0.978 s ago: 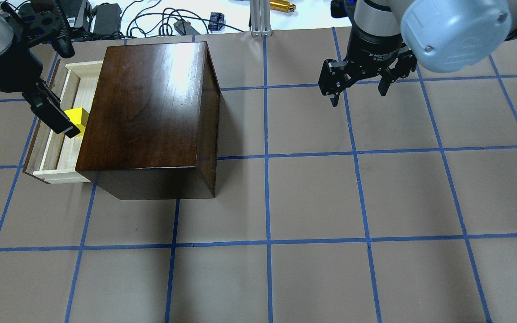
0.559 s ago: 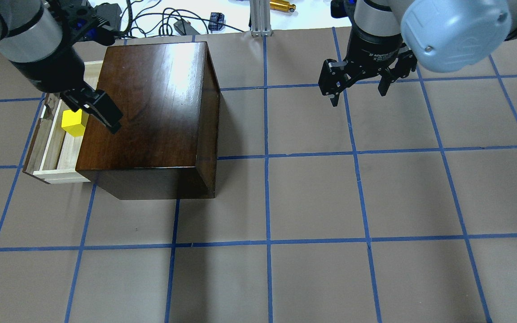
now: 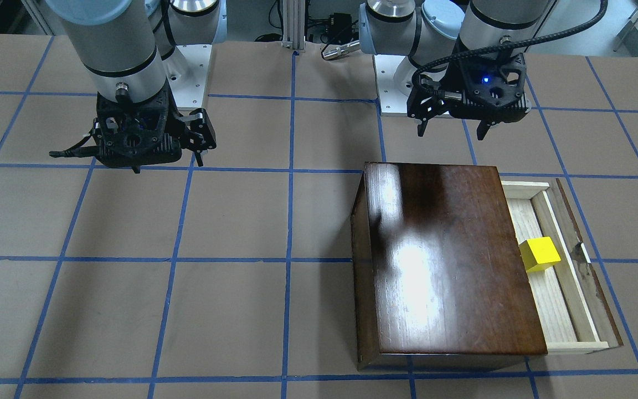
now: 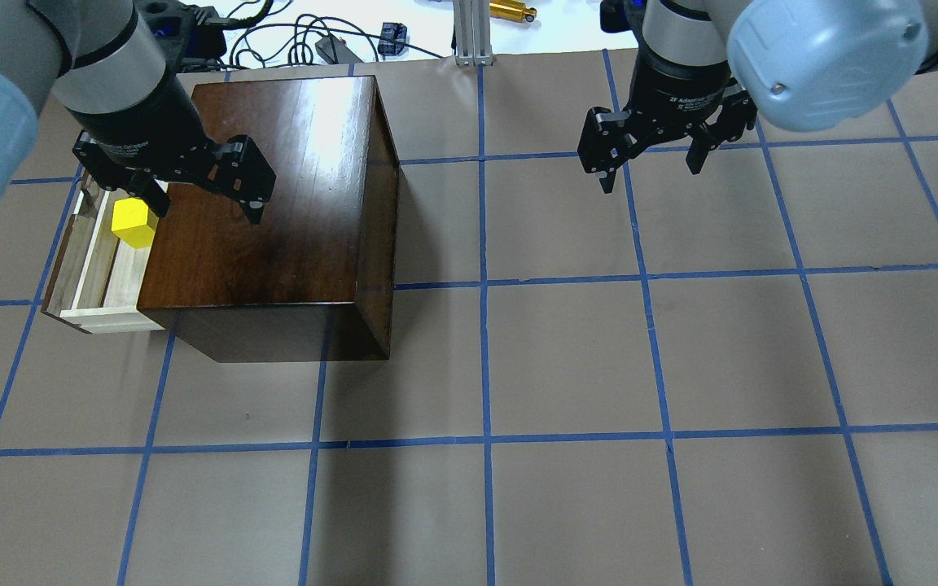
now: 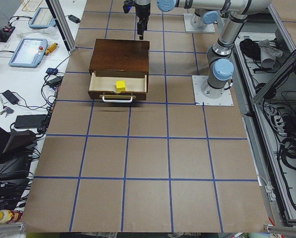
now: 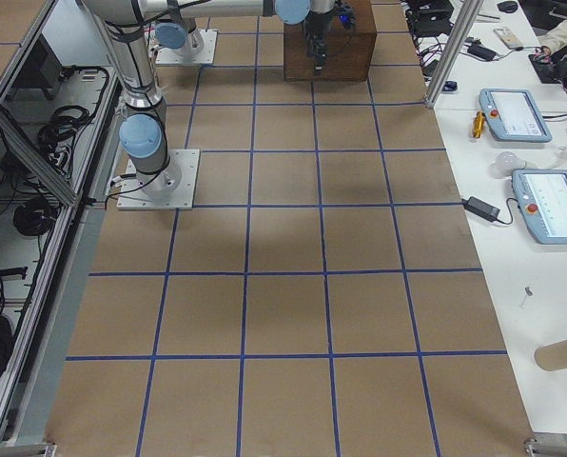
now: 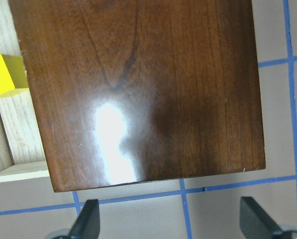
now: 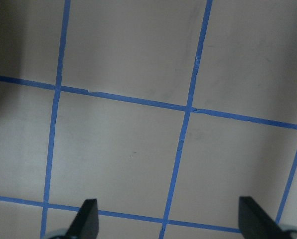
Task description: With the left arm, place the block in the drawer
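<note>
Already, at the front-facing view's right, the small bright yellow cube block point(image 3: 539, 254) lies in the shallow pale-wood drawer point(image 3: 552, 302), with the left claw point(image 3: 453, 133) wide and empty toward the top. Overhead, at upper left, placing looks finished; the left claw need only retreat.

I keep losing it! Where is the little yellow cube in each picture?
Front-facing: small yellow cube, right, in pale-wood drawer.
Overhead: left.
Exterior left: upper middle.
Exterior right: not visible.
Left wrist: left edge.
Right wrist: not in it.
Landmark: glossy dark brown wooden box beside it.
</note>
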{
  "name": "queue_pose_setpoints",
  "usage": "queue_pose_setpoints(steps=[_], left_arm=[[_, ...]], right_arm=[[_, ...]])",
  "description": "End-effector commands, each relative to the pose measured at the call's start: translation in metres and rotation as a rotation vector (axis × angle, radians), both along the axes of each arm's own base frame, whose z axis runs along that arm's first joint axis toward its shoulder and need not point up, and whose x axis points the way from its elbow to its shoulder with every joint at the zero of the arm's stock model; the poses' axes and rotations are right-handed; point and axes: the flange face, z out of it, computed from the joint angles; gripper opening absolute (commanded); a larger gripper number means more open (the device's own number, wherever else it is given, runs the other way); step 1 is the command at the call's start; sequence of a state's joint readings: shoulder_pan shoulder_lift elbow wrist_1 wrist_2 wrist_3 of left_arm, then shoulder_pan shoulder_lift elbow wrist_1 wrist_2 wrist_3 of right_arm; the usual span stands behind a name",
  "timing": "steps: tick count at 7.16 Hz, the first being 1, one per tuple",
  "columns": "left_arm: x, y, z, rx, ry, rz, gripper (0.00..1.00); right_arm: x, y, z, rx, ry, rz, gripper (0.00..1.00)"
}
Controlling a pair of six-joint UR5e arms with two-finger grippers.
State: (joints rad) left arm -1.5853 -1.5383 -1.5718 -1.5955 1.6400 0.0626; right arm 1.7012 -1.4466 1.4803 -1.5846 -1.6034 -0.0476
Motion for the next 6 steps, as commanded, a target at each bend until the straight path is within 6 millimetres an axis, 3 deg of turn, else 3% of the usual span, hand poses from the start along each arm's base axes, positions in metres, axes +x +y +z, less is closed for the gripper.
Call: queue_pose_setpoints(steps=[1, 6], left_arm=[[0.0027, -0.0042, 0.0042, -0.038, 0.007, 0.090, 1.00], [-0.0035, -0.0054, 0.0069, -0.033, 0.077, 0.078, 1.00]], right_arm=[[-0.0001, 0.0000, 0.0000, 0.000, 0.001, 0.000, 1.00], [-0.0001, 0.0000, 0.0000, 0.000, 0.001, -0.001, 1.00]])
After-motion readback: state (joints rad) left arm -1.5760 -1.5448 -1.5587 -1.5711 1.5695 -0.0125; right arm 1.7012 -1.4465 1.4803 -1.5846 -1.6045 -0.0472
